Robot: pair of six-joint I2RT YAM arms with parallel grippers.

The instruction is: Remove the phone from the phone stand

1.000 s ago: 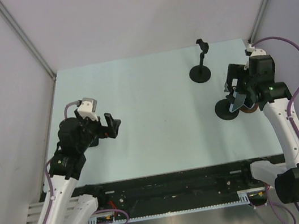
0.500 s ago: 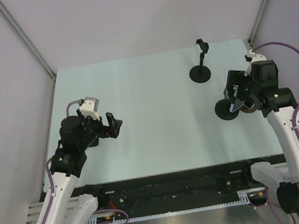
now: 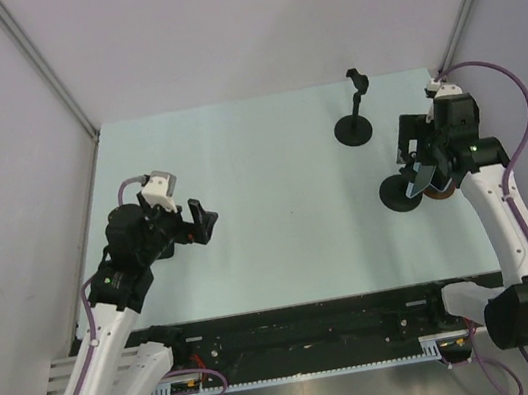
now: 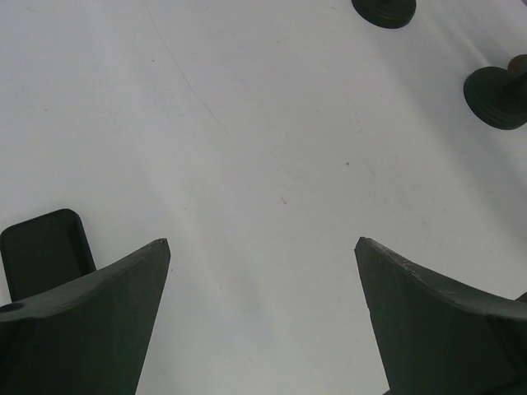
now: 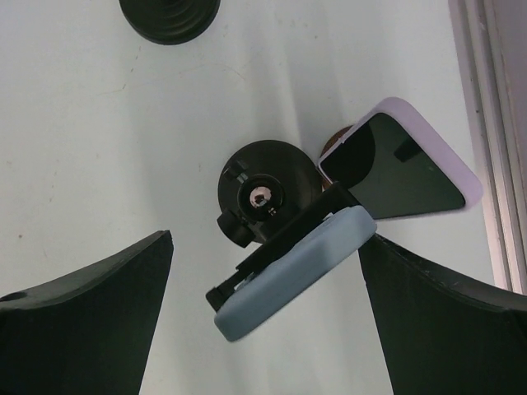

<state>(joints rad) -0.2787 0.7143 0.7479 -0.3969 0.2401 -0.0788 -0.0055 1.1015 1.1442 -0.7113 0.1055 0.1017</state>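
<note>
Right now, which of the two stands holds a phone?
The near stand, under the right tool, clamps a blue-cased phone; the far stand is empty.

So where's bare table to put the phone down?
The wide middle of the table, between the left hand and the phone stand, is bare. The right side is crowded: that stand, an empty stand, a second phone.

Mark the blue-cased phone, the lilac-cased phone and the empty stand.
blue-cased phone [image 5: 300,273]: right wrist view, middle of its case.
lilac-cased phone [image 5: 395,169]: right wrist view, centre of the dark screen.
empty stand [image 3: 354,130]: top external view, round base.
</note>
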